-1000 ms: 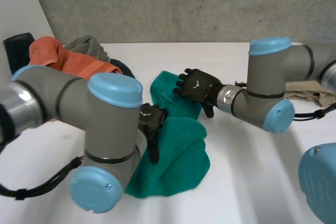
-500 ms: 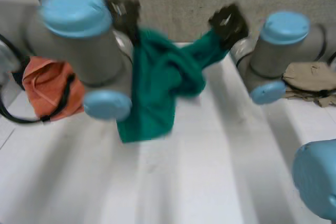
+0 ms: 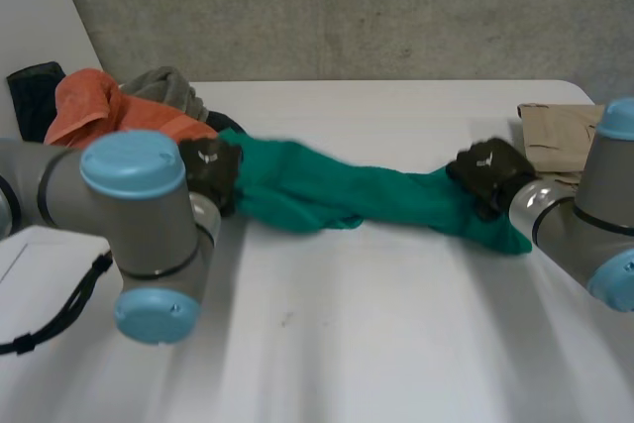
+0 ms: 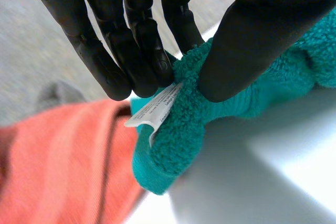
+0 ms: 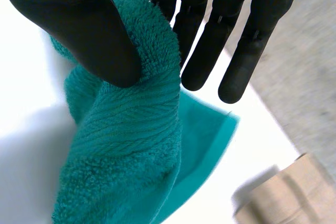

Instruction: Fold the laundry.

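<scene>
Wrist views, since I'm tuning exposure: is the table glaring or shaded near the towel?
Right wrist view: the table beside the green towel glares bright white, with a soft shadow by the beige cloth. Left wrist view: the table under the towel lies mostly in grey shade. Head view: even light, no glare on the table.

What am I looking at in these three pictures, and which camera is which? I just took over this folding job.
This is a two-armed robot at a white table. The wide picture comes from a camera above and behind it, looking down. The other two come from a camera on each wrist, looking along that palm. The left robot hand and the right robot hand each pinch the green towel near one end, between thumb and fingers, so it stretches between them. A white label shows at the left robot hand's fingertips. An orange cloth lies piled near the left robot hand; a beige cloth lies near the right.
</scene>
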Motion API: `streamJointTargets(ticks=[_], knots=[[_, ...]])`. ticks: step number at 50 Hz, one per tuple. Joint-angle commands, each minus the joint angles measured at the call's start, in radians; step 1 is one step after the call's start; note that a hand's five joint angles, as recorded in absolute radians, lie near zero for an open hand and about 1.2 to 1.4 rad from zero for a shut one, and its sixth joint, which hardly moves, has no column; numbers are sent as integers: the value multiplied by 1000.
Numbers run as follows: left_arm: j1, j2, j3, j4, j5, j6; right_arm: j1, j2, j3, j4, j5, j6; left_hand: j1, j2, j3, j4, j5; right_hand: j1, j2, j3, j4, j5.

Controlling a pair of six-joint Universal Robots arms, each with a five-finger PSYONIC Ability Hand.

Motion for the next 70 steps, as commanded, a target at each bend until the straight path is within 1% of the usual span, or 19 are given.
streamJointTargets(ticks=[1, 7, 8, 9, 11, 12, 17, 24, 29, 36, 40, 43, 44, 46, 51, 56, 59, 63, 70], knots=[[-18, 20, -37, -66, -1, 47, -14, 10, -58, 156, 23, -20, 247, 203, 209, 201, 260, 274, 227, 212, 200, 233], [-55, 90, -85, -190, 19, 93, -6, -94, -81, 250, -3, 24, 247, 203, 209, 201, 260, 274, 227, 212, 200, 233], [-65, 103, -91, -216, 28, 97, -3, -108, -83, 250, -3, 30, 140, 96, 102, 94, 153, 274, 227, 212, 200, 233], [-88, 129, -100, -274, 53, 103, 7, -135, -86, 249, -5, 44, -297, -341, -335, -344, -284, 274, 227, 212, 200, 233], [-105, 158, -100, -323, 80, 105, 20, -164, -87, 244, -6, 55, -894, -938, -933, -941, -881, 274, 227, 212, 200, 233], [-108, 176, -97, -346, 91, 105, 26, -181, -87, 241, -6, 56, -974, -1018, -1013, -1021, -961, 274, 227, 212, 200, 233], [-84, 276, -9, -377, 116, 85, 70, -296, -75, 131, -35, 72, -974, -1018, -1013, -1021, -961, 274, 227, 212, 200, 233], [-6, 200, 220, -333, 162, 50, 104, -416, -21, -46, -181, 121, -974, -1018, -1013, -1021, -961, 274, 227, 212, 200, 233], [4, 7, 496, -374, 290, -10, 147, -494, -7, -66, -256, 229, -974, -1018, -1013, -1021, -961, 274, 227, 212, 200, 233], [-41, -256, 800, -521, 459, -53, 187, -573, -10, -75, -278, 358, -974, -1018, -1013, -1021, -961, 274, 227, 212, 200, 233], [-90, -414, 950, -718, 538, -39, 185, -588, -29, -89, -270, 418, -948, -993, -987, -995, -935, 274, 227, 212, 200, 233], [-101, -446, 989, -816, 565, -16, 143, -556, -46, -98, -259, 441, -573, -617, -611, -620, -560, 274, 227, 212, 200, 233], [-95, -451, 1001, -863, 579, 1, 115, -525, -58, -98, -255, 441, -205, -249, -244, -252, -192, 274, 227, 212, 200, 233], [-81, -443, 1003, -882, 587, 8, 95, -485, -75, -97, -249, 437, 205, 161, 166, 158, 218, 274, 227, 212, 200, 233], [-36, -376, 995, -808, 529, -27, 60, -347, -148, -66, -213, 380, 247, 203, 209, 201, 260, 274, 227, 212, 200, 233], [7, -240, 963, -574, 275, -96, 58, -214, -271, -6, -119, 279, 247, 203, 209, 201, 260, 274, 227, 212, 200, 233], [10, -166, 918, -465, 199, -100, 69, -175, -325, 2, -42, 247, 247, 203, 209, 201, 260, 274, 227, 212, 200, 233], [8, -8, 750, -252, 205, -81, 83, -143, -403, -3, 96, 207, 247, 203, 209, 201, 260, 274, 227, 212, 200, 233], [-1, 152, 420, -5, 167, 20, 93, -155, -359, -58, 121, 222, 247, 203, 209, 201, 260, 274, 227, 212, 200, 233]])
